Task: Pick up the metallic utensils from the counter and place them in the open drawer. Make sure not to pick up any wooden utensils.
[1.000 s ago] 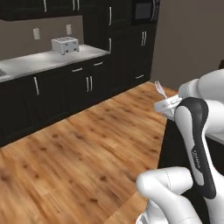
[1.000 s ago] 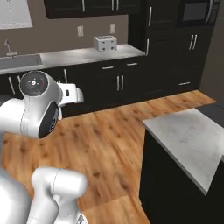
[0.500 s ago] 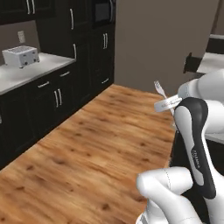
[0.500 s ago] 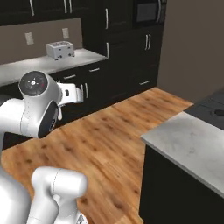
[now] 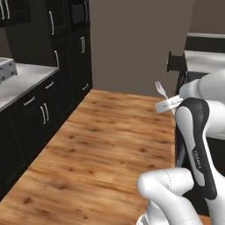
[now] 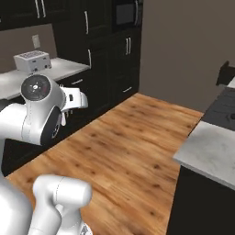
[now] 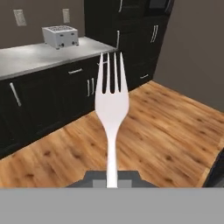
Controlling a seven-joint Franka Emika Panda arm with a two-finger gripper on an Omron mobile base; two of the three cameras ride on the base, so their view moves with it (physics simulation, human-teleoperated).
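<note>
Silver fork (image 7: 112, 113) was clamped in the gripper (image 7: 112, 180), jaws pinched tight on the bottom of its handle, tines pointing straight out ahead of the hand. From the left base view you could see the fork (image 5: 161, 90) poking up past the arm, held in the air over the wood floor (image 5: 105, 154), not touching anything. Marbled counter (image 6: 213, 153) sat off to the right on its black base, well apart from the fork. Across the floor ran a wall of black cabinets (image 7: 65, 94) with a plain grey worktop (image 7: 41, 57), and a toaster (image 7: 60, 36) stood on that worktop near two wall outlets. Tall black cabinets (image 6: 110, 50) stood further along, with a microwave (image 6: 125, 13) set in up high.
</note>
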